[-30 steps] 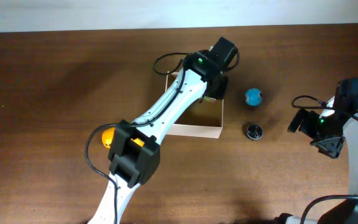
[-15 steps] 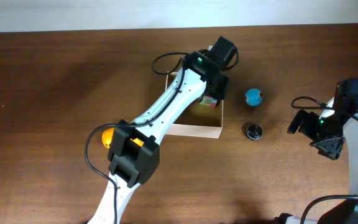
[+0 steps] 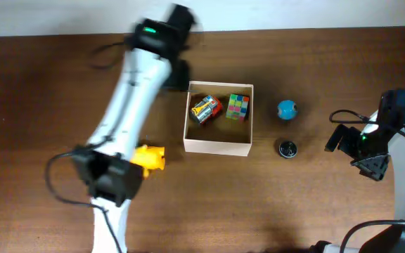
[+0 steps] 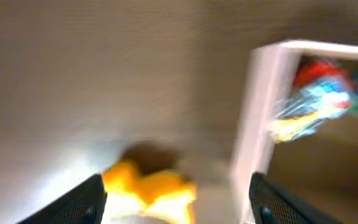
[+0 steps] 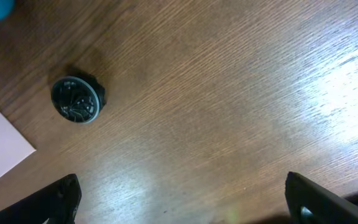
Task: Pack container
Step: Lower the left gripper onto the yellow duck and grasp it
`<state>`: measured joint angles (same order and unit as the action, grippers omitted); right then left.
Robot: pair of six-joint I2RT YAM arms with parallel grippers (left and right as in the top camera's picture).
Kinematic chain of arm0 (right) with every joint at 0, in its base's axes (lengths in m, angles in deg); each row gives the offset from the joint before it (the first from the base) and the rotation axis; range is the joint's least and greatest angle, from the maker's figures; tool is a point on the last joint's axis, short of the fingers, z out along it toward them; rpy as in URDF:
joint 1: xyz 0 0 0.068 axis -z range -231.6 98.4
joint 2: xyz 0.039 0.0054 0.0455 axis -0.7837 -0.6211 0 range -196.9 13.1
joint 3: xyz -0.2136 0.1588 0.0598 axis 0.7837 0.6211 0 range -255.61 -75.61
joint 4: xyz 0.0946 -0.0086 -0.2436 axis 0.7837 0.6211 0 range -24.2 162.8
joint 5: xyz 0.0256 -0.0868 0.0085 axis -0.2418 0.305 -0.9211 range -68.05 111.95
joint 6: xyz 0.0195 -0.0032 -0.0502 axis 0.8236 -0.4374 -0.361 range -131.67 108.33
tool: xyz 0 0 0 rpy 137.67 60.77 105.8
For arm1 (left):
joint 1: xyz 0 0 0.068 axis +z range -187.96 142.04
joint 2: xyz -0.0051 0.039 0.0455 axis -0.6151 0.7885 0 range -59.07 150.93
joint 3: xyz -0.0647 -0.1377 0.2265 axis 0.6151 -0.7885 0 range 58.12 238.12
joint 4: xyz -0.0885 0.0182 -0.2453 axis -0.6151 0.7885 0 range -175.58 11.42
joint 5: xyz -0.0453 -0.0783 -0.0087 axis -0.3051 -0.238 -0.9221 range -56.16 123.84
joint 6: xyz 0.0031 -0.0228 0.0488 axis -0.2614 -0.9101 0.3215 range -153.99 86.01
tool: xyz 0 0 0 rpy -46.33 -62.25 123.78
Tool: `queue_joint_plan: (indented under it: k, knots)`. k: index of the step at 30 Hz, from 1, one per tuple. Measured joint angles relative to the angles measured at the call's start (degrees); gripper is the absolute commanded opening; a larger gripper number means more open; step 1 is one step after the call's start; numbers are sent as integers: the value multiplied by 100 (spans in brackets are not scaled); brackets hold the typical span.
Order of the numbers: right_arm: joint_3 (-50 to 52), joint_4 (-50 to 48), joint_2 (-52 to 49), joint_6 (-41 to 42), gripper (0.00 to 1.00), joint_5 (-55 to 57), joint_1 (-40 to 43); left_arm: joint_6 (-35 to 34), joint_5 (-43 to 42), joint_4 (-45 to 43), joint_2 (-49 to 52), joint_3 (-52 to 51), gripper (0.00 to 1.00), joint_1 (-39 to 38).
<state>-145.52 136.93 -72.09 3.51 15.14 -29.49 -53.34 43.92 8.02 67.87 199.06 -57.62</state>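
The left hand (image 4: 176,193) and right hand (image 5: 180,193) both gape wide, empty. A yellow toy (image 3: 148,157) lies at eight o'clock from the container (image 3: 216,147).

My left wrist view is smearing: the yellow toy (image 4: 145,186) is running off the bottom edge; items (image 4: 309,106) in the container (image 4: 260,124) are blurring, one of them a puzzle cube.

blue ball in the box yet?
No, the overhead view shows the blue ball lying outside the container, off to the right of its right wall.
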Motion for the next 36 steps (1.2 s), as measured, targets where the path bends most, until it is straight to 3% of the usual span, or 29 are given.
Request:
queue_joint_plan:
  k: [4, 9, 12, 21, 29, 36]
  knots:
    - [0, -7, 0, 0, 99, 0, 0, 144, 46, 293, -96, 24, 72, 629]
    - [0, 39, 0, -2, 99, 0, 0, 315, -20, 289, -271, 15, 72, 625]
    - [0, 66, 0, 2, 99, 0, 0, 374, -66, 273, -863, -162, 72, 597]
    - [-2, 20, 0, -4, 99, 0, 0, 393, -85, 201, -3025, -2424, 73, 597]
    - [-7, -24, 0, -2, 99, -2, 4, 444, -710, -1919, -3143, -5864, 72, 568]
    - [-7, -20, 0, -2, 99, -2, 4, 466, -944, -3547, -3195, -7353, 72, 387]
